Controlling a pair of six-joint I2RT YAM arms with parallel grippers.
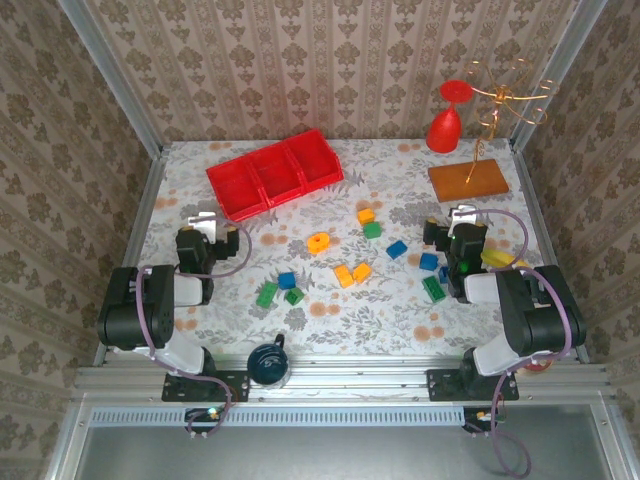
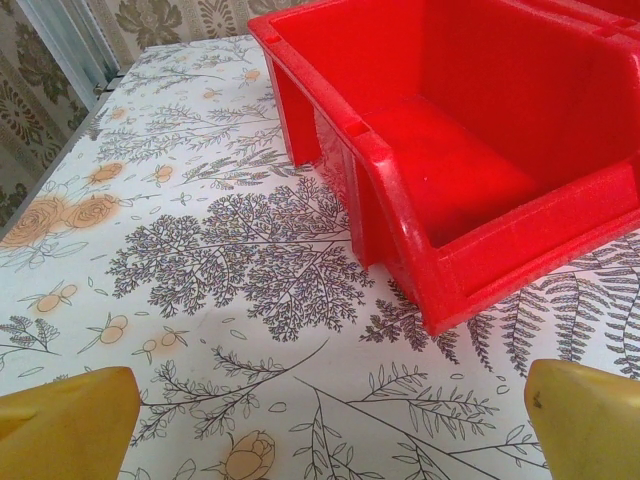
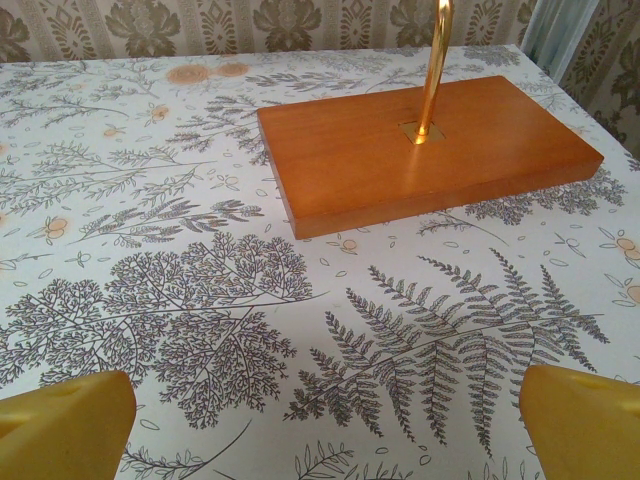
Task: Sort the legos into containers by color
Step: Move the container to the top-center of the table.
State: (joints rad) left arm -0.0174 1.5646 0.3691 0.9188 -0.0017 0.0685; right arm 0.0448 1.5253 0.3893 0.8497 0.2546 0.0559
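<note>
While the left gripper (image 1: 203, 218) and right gripper (image 1: 462, 214) both gape empty, the right lies nearer the legos (image 1: 352, 272), a blue brick (image 1: 429, 262) just lower left of it in frame.

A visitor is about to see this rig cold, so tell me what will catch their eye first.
The bright red three-compartment tray, empty, at the far left-centre of the table jumps out. Green, blue and orange-yellow legos lie scattered across the middle and right. Far right, a red goblet stands beside a gold wire stand on a wooden board.
</note>
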